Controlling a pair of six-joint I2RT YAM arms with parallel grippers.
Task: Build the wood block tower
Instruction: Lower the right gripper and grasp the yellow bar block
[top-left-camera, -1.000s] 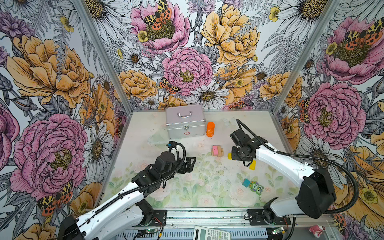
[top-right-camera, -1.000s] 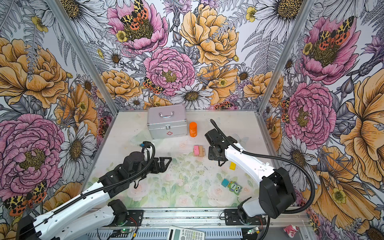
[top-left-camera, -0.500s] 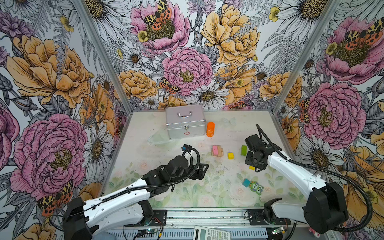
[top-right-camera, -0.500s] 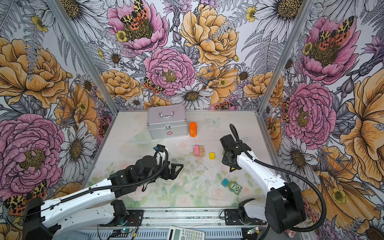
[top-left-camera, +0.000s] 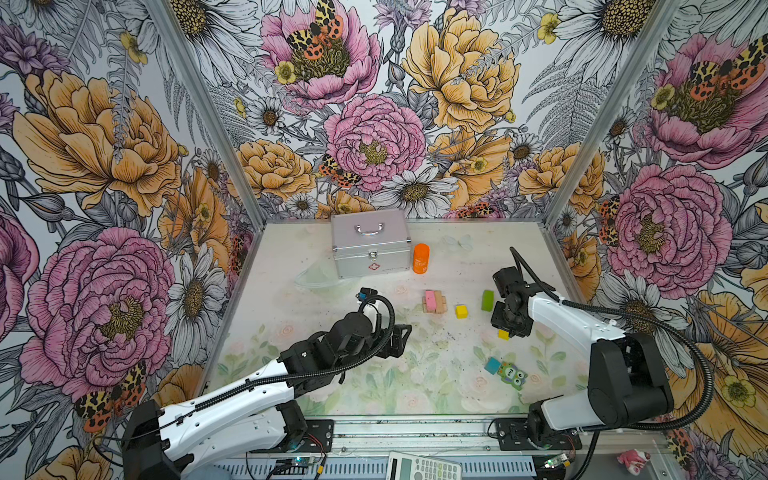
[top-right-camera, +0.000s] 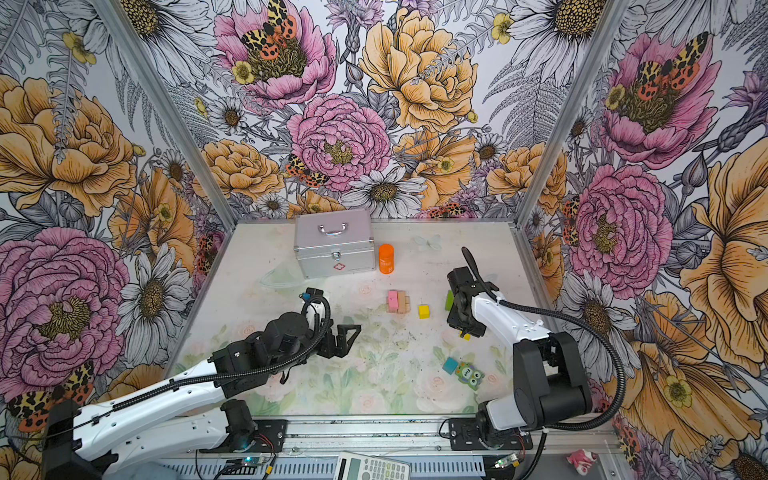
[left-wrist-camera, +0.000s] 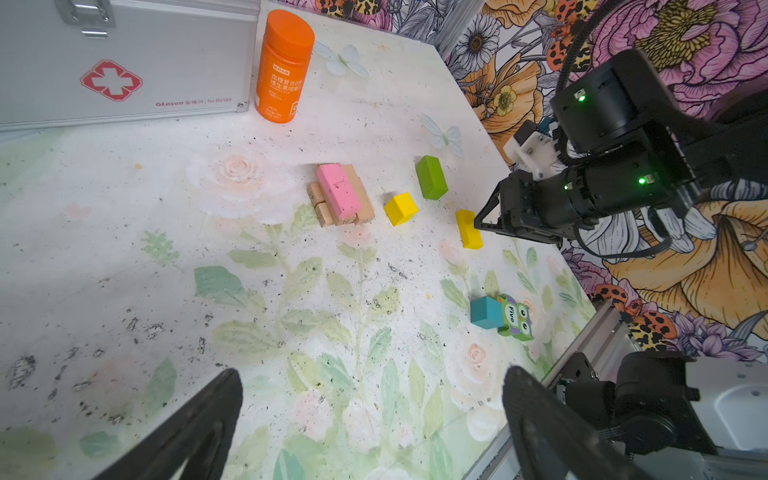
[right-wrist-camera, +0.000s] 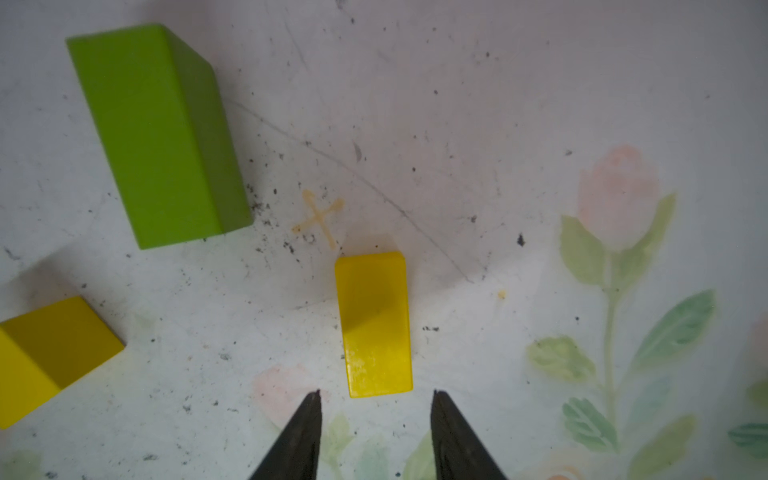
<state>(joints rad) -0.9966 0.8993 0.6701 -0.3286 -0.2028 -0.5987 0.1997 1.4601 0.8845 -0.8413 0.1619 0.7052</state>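
The tower's base, tan planks with a pink plank (top-left-camera: 430, 300) (top-right-camera: 392, 299) (left-wrist-camera: 337, 195) across them, stands mid-table. A yellow cube (top-left-camera: 461, 311) (right-wrist-camera: 50, 353), a green bar (top-left-camera: 487, 300) (right-wrist-camera: 158, 137) and a yellow bar (left-wrist-camera: 468, 228) (right-wrist-camera: 374, 324) lie to its right. My right gripper (top-left-camera: 508, 329) (right-wrist-camera: 376, 392) hovers open over the yellow bar's near end, its tips just short of it and holding nothing. A teal cube (top-left-camera: 493, 365) (left-wrist-camera: 484, 311) touches the green owl piece (top-left-camera: 512, 372) (left-wrist-camera: 515, 318) near the front. My left gripper (top-left-camera: 401, 340) (left-wrist-camera: 372, 374) is wide open over bare table.
A silver metal case (top-left-camera: 370, 243) (left-wrist-camera: 124, 62) and an orange bottle (top-left-camera: 421, 258) (left-wrist-camera: 282, 66) stand at the back. Flowered walls close in the table on three sides. A calculator (top-left-camera: 424, 467) lies on the front rail.
My right arm drew away from the tower base toward the right front, uncovering the green bar, and now hangs over the yellow bar with narrower jaws. My left arm reached toward the table's middle.
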